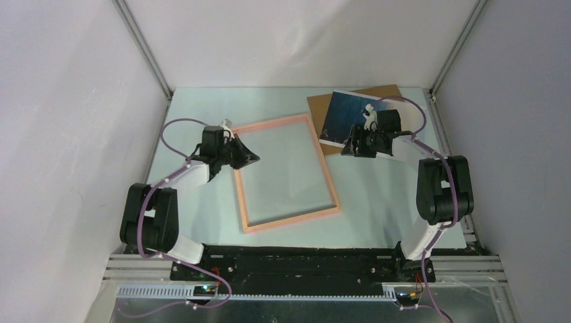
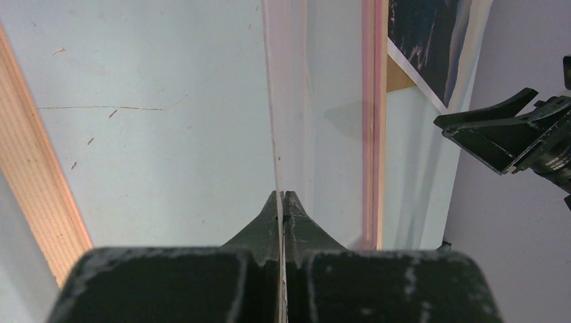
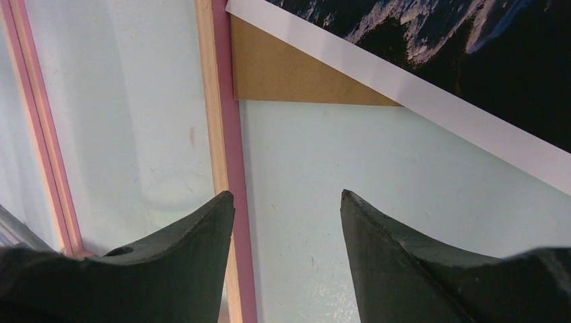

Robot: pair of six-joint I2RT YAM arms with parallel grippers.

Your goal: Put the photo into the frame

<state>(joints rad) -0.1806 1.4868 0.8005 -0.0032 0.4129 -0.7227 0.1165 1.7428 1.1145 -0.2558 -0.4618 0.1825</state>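
The pink frame (image 1: 289, 221) lies flat mid-table. My left gripper (image 1: 246, 157) is at its left rail; in the left wrist view the gripper (image 2: 284, 195) is shut on a thin clear pane (image 2: 273, 101) seen edge-on, standing tilted over the frame's opening. The photo (image 1: 345, 116), a blue mountain scene, lies face up on the brown backing board (image 1: 385, 94) at the back right. My right gripper (image 1: 347, 148) is open and empty, hovering between the frame's right rail (image 3: 225, 121) and the photo's near corner (image 3: 471, 54); in the right wrist view the gripper (image 3: 286, 202) holds nothing.
The backing board (image 3: 289, 70) pokes out under the photo beside the frame's far right corner. White enclosure walls stand on three sides. My right gripper also shows in the left wrist view (image 2: 501, 138), beyond the frame's right rail (image 2: 372, 121).
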